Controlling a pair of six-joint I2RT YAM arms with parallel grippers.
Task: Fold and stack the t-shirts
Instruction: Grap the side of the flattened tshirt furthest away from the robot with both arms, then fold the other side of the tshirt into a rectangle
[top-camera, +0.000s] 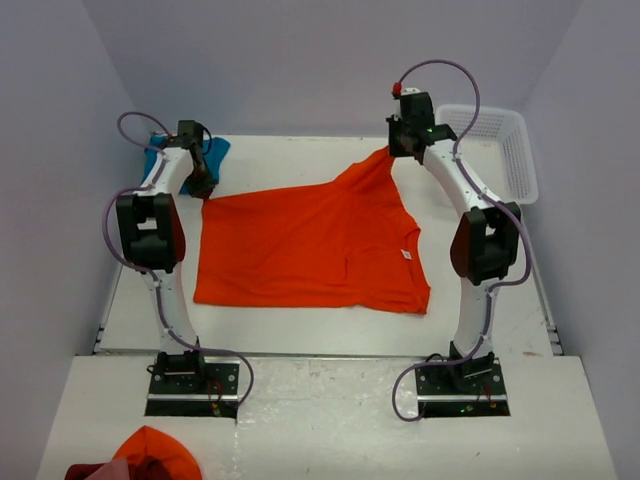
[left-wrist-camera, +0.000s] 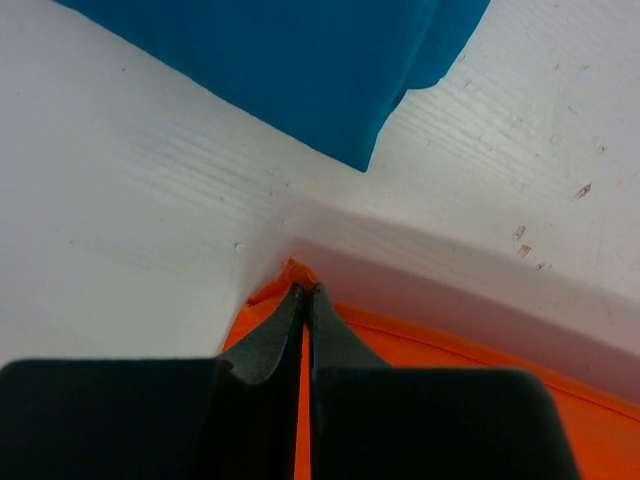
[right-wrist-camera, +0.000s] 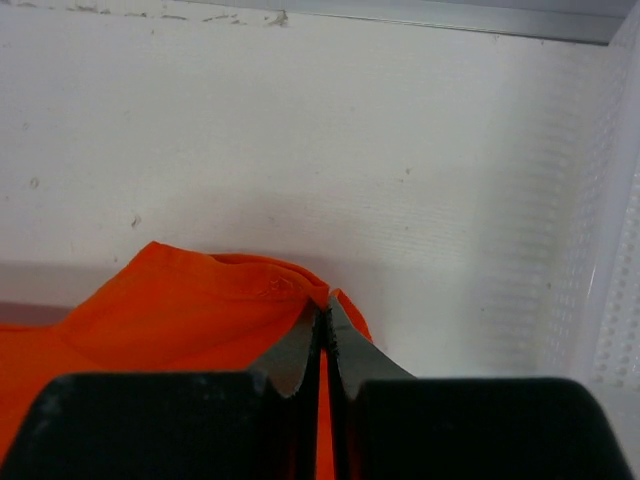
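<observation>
**Both grippers clamped on the far edge of the orange t-shirt**

We note the white table (top-camera: 300, 325) as the largest thing in view, with both arm bases bolted at its near edge.

The orange t-shirt (top-camera: 310, 240) lies spread across the middle of the table, mostly flat. Its near hem runs left to right, and its far right part is drawn into a peak that points at the right gripper. The left arm (top-camera: 150, 230) reaches to the shirt's far left corner. The right arm (top-camera: 480, 230) reaches to the far right peak.

A white mesh basket (top-camera: 515, 150) stands at the far right corner of the table, just right of the right arm's wrist. The teal t-shirt (top-camera: 218, 150) sits bunched at the far left, just beyond the left gripper and apart from the orange shirt. The left wrist view shows bare table between the two. A heap of orange and red cloth (top-camera: 150, 455) lies at the near left, in front of the left base.

The left gripper (left-wrist-camera: 303, 290) has its jaws pressed together on the orange shirt's corner, with a tip of cloth showing past the fingertips. The right gripper (right-wrist-camera: 325, 305) is likewise closed on a folded orange edge.

A small white neck label (top-camera: 407, 254) shows near the shirt's right edge.
</observation>
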